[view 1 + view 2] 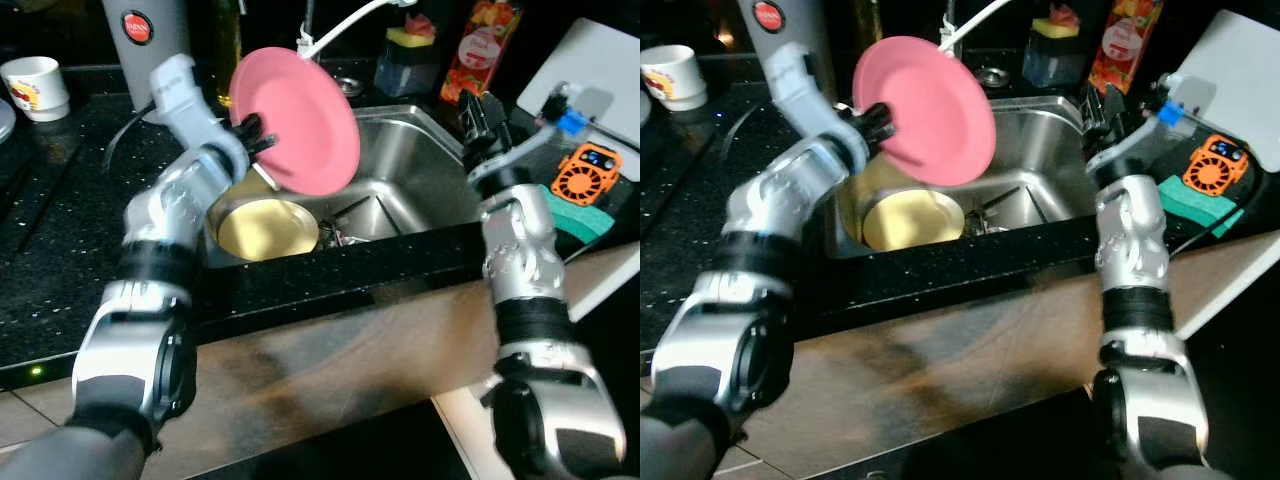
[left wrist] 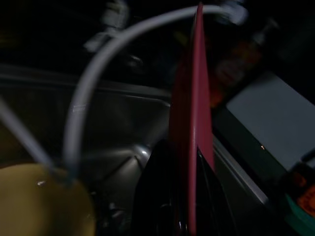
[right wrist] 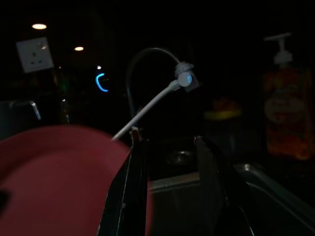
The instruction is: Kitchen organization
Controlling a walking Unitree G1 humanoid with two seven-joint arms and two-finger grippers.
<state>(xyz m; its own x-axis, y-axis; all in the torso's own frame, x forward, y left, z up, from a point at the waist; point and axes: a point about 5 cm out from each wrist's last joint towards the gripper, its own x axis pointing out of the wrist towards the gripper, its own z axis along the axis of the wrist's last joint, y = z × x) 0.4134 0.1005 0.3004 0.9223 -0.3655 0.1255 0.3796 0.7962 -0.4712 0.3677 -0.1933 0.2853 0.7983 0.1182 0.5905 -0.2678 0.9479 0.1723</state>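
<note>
Left gripper point(image 1: 258, 135) clamps the rim of a pink plate point(image 1: 300, 122) held tilted in the air above the steel sink point(image 1: 420, 175).

In the left wrist view its black fingers point(image 2: 157, 196) pinch the plate edge-on. Below the plate, a yellow bowl point(image 1: 266, 228) sits in the basin. The right gripper point(image 3: 167, 187) hangs over the sink's right rim, fingers parted with nothing between them, facing the white faucet point(image 3: 147, 105). An orange device point(image 1: 585, 171) and green sponge point(image 1: 580, 215) lie on the counter right of the sink, a white cup point(image 1: 36, 86) far left.
</note>
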